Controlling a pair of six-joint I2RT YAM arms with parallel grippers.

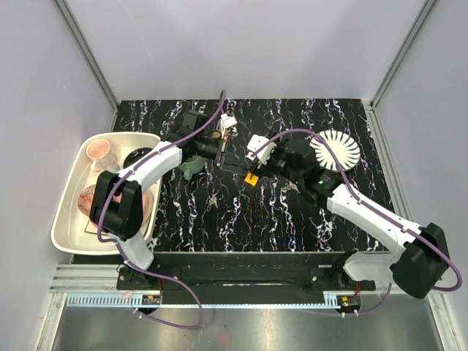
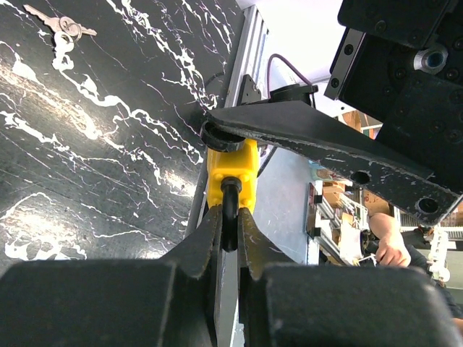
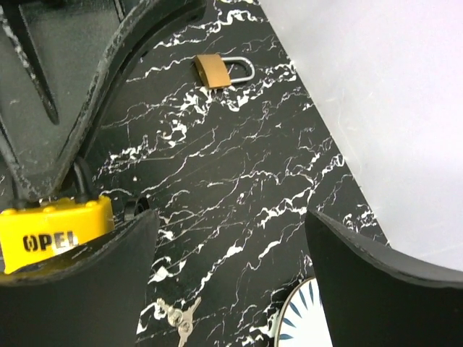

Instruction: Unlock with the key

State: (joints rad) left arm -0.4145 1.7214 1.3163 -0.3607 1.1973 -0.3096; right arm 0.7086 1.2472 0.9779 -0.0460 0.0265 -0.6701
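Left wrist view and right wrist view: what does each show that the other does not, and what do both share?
Only the left wrist: the rail at the table's edge and a person's hand. Only the right wrist: a brass padlock and a striped plate. Both: the yellow padlock, its shackle in the shut left end effector, the keys.

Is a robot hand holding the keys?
No, the keys lie loose on the table; the left gripper grips only the yellow padlock.
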